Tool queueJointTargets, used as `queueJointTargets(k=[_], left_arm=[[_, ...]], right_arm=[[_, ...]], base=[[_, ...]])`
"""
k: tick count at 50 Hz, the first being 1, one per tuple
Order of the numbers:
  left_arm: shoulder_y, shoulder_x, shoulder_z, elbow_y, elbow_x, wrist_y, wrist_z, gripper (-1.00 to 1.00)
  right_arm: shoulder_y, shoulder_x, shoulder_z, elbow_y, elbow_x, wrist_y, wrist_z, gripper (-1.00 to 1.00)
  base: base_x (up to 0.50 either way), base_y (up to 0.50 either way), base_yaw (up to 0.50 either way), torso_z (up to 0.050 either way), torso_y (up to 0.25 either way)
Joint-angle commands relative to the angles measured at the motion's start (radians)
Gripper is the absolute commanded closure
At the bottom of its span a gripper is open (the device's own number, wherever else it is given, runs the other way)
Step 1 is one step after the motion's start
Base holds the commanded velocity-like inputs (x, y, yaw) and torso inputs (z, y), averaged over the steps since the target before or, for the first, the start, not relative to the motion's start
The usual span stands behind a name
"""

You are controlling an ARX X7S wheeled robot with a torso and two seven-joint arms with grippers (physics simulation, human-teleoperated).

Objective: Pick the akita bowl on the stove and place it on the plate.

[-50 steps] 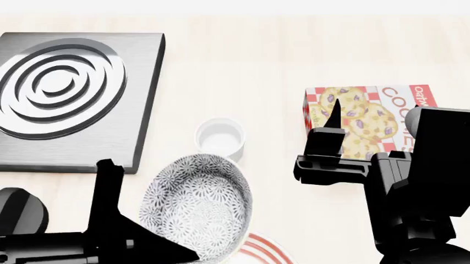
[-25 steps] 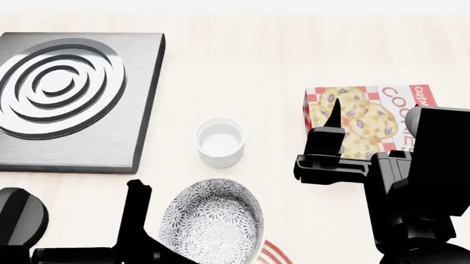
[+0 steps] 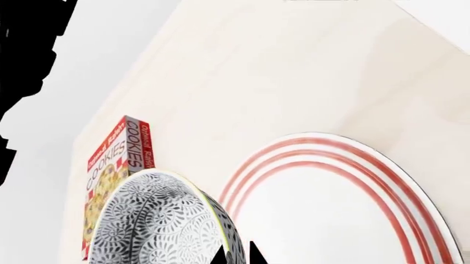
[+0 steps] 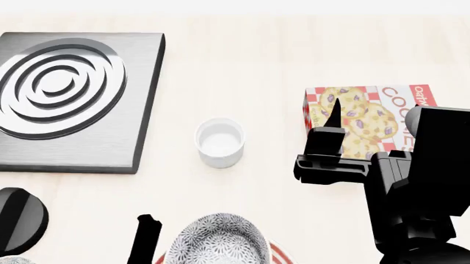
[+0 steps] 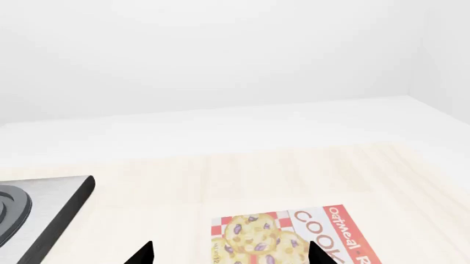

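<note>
Left arm holds the akita bowl (image 3: 158, 220) over the plate (image 3: 353, 209).

The left gripper (image 3: 236, 254) pinches the bowl's rim wall, fingertips pressed on either side of it; the plate's bare centre lies directly past that rim. The right gripper (image 5: 229, 254) hangs spread, well apart, over the cookie box (image 5: 290, 234).

Bare tabletop (image 4: 250, 60) runs wide through the middle — only the white cup (image 4: 219, 142) stands in it. The stove (image 4: 77, 102) blocks the far left, the cookie box (image 4: 367, 118) the right, and the right gripper (image 4: 334, 118) hangs over that box's near edge.
</note>
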Motion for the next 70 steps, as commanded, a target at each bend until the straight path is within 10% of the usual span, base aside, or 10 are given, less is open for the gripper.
queueJointTargets(k=[1, 70], left_arm=[[0.013, 0.000, 0.005, 0.006, 0.011, 0.004, -0.017, 1.00], [0.073, -0.005, 0.051, -0.021, 0.054, 0.002, -0.048, 1.00]], right_arm=[[0.000, 0.003, -0.002, 0.002, 0.006, -0.004, 0.005, -1.00], [-0.003, 0.023, -0.015, 0.010, 0.039, -0.025, 0.033, -1.00]], base=[[0.00, 0.00, 0.00, 0.000, 0.000], [0.00, 0.00, 0.00, 0.000, 0.000]])
